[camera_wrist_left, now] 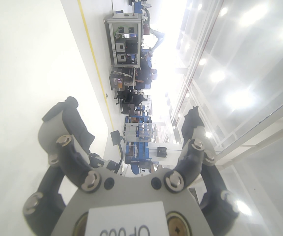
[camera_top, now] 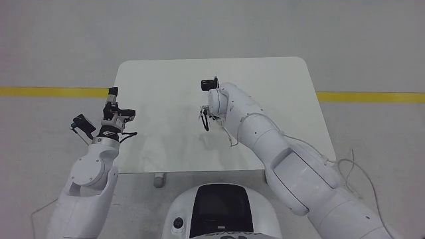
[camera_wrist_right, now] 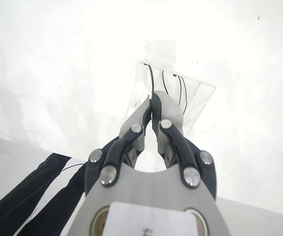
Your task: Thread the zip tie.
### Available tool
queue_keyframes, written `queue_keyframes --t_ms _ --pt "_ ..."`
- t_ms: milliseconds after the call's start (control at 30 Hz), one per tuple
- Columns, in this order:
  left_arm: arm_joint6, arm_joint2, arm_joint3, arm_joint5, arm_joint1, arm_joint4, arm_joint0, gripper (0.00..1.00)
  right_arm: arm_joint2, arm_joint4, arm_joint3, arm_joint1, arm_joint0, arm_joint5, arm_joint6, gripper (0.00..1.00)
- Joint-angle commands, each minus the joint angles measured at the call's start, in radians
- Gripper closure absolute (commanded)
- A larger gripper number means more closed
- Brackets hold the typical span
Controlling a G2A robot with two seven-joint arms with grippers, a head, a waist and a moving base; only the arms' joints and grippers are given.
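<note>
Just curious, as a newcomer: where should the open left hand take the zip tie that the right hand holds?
Probably the free stretch of the zip tie jutting past the right hand, coming from the side: it is thin, nearly straight and exposed.

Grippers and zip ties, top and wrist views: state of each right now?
left gripper: open, empty.
right gripper: shut on a zip tie.
zip tie: pinched at one end by the fingertips, running out straight, not looped.
spare zip ties: loose in the clear tray.
clear tray: lying on the table, under the right gripper.
</note>
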Motion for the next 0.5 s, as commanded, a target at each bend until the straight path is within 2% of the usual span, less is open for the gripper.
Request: queue_keyframes --t_ms 0,200,467 --pt "0.0 0.0 0.0 0.0 0.0 0.0 0.0 0.0 0.0 0.0 0.001 0.0 0.0 0.0 0.0 1.0" --pt "0.0 0.0 0.0 0.0 0.0 0.0 0.0 0.0 0.004 0.005 -0.004 0.001 -0.007 -0.004 -0.017 1.0" --pt "0.0 0.0 0.0 0.0 0.0 0.0 0.0 0.0 0.046 0.01 -0.062 0.036 -0.025 0.002 -0.029 1.0"
